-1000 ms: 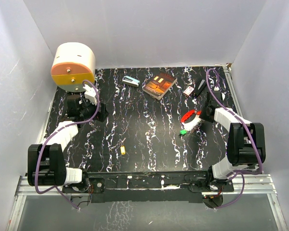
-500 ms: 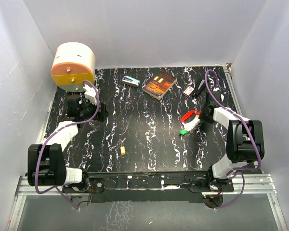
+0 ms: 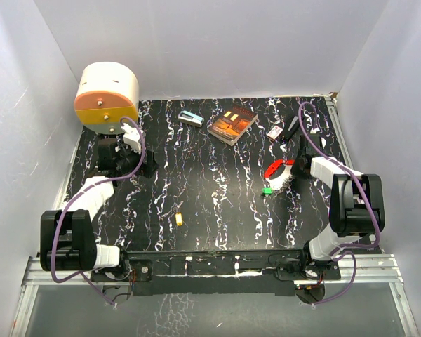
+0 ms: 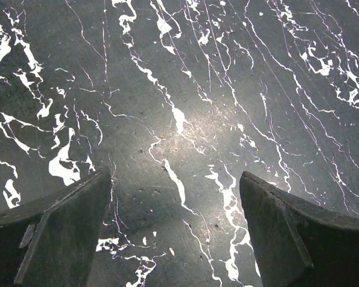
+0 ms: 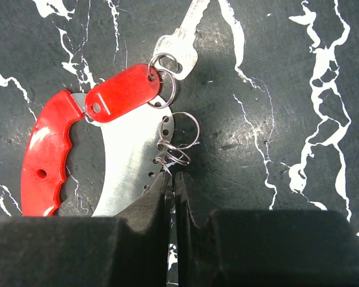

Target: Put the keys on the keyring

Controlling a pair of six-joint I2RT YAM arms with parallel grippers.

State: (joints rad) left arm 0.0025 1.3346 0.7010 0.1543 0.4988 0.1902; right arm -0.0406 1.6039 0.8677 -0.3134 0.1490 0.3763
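Right tool (image 5: 172,177): jaws fully together, tips meeting at the lower of two small wire rings (image 5: 175,154) on the holed edge of a crescent metal plate (image 5: 128,161) with a red grip (image 5: 45,149). Whether the wire is actually pinched cannot be told, since the contact sits under the tips. A red tag (image 5: 119,92) and a silver key (image 5: 180,42) share a split ring (image 5: 165,76) at the plate's upper end; the key's blade is cut off by the frame edge. Left tool (image 4: 175,179): jaws spread wide, nothing between them, only bare marbled table (image 4: 185,89) below. Overhead, the green key (image 3: 266,189) lies just beside the plate's near end. The yellow key (image 3: 179,219) lies alone, well apart to the left. Both are too small to make out blades.
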